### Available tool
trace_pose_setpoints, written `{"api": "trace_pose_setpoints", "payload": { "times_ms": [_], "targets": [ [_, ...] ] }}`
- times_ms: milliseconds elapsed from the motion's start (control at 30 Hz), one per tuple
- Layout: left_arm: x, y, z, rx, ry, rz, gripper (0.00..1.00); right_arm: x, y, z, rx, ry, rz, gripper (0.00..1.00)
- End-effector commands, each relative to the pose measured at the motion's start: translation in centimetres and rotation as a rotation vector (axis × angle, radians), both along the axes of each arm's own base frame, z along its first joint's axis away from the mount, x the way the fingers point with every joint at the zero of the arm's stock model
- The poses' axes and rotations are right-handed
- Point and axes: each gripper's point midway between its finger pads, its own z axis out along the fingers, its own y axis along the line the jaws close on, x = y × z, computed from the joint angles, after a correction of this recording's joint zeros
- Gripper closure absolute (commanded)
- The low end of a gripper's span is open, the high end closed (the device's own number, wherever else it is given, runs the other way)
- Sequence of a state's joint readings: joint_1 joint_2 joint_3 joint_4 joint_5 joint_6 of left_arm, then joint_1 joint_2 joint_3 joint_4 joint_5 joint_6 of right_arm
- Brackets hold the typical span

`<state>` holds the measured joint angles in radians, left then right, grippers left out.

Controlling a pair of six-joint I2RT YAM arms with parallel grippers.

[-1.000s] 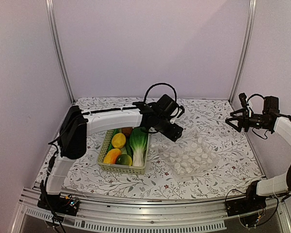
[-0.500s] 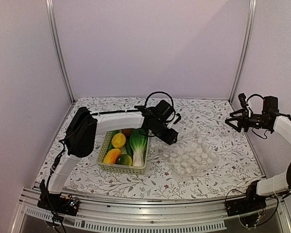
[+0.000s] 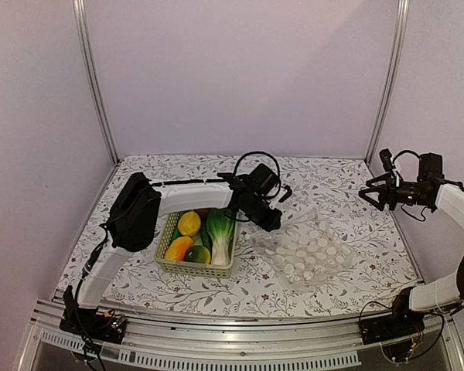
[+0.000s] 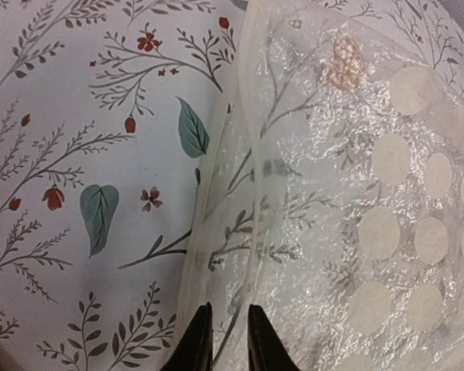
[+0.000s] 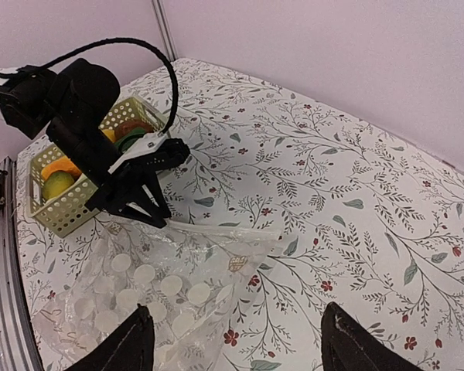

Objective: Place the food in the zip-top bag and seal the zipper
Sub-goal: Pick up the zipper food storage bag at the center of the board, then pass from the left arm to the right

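Observation:
The food lies in a pale green basket (image 3: pixel 193 269): a yellow fruit (image 3: pixel 189 223), a green leafy vegetable (image 3: pixel 220 228), an orange-yellow piece (image 3: pixel 178 249) and a green one (image 3: pixel 198 254). To its right lies the clear dotted zip-top bag (image 3: pixel 305 251), crumpled. My left gripper (image 3: pixel 272 224) is down at the bag's far-left edge. Its fingers (image 4: pixel 226 309) stand narrowly together with the whitish zipper (image 4: pixel 236 154) strip pinched between them. From the right wrist, the left gripper (image 5: pixel 158 219) touches the zipper (image 5: pixel 224 230). My right gripper (image 3: pixel 369 193) hangs open and high at the far right, away from the bag (image 5: pixel 155 286).
The basket (image 5: pixel 69 212) sits just left of the left gripper. The floral tablecloth (image 3: pixel 356 278) covers the table. Metal posts (image 3: pixel 387 77) and pale walls close in the back and sides.
My left gripper has come down to the bag's edge and closed from wide to narrow on it. The bag has bunched and shifted. The right arm has stayed put.

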<state>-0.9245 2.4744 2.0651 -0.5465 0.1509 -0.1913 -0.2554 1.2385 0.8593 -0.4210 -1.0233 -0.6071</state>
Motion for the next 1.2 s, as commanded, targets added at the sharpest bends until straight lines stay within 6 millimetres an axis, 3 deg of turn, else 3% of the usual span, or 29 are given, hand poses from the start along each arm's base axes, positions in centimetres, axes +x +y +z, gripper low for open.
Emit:
{"api": "trace_pose_setpoints", "payload": {
  "times_ms": [0,100,200,300,433,600,733,833,1067,1167],
  "targets": [
    [-0.2,-1.1,0.1,-0.032,-0.006,-0.014,0.91,0.3,0.0,0.2,-0.003,0.004,0.006,0.28],
    [-0.5,-1.5,1.0,-0.048,-0.02,-0.009,0.99,0.4,-0.1,0.2,-0.001,0.003,0.003,0.28],
    [-0.6,-1.7,3.3,-0.086,-0.059,0.01,1.0,0.9,-0.3,0.4,0.003,0.009,-0.023,0.3],
    [-0.5,-1.3,6.7,-0.141,-0.116,0.047,1.0,1.3,-0.5,1.8,0.036,0.02,-0.056,0.32],
    [-0.1,0.3,13.0,-0.258,-0.232,0.189,1.0,1.7,0.0,4.5,0.076,0.043,-0.113,0.33],
    [-1.3,0.8,18.0,-0.505,-0.347,0.347,1.0,0.9,3.5,6.1,0.099,0.077,-0.073,0.35],
    [-3.0,-1.1,18.7,-0.594,-0.397,0.391,1.0,0.0,8.0,5.5,0.082,0.141,0.031,0.39],
    [-4.7,-3.4,18.6,-0.644,-0.44,0.394,1.0,-0.4,10.1,5.6,0.079,0.167,0.087,0.4],
    [-8.9,-8.6,18.6,-0.693,-0.586,0.356,1.0,-1.7,12.3,3.7,0.122,0.315,0.166,0.4],
    [-9.7,-9.6,18.8,-0.685,-0.639,0.348,1.0,-1.9,12.5,3.3,0.104,0.318,0.151,0.39]
  ]
}}
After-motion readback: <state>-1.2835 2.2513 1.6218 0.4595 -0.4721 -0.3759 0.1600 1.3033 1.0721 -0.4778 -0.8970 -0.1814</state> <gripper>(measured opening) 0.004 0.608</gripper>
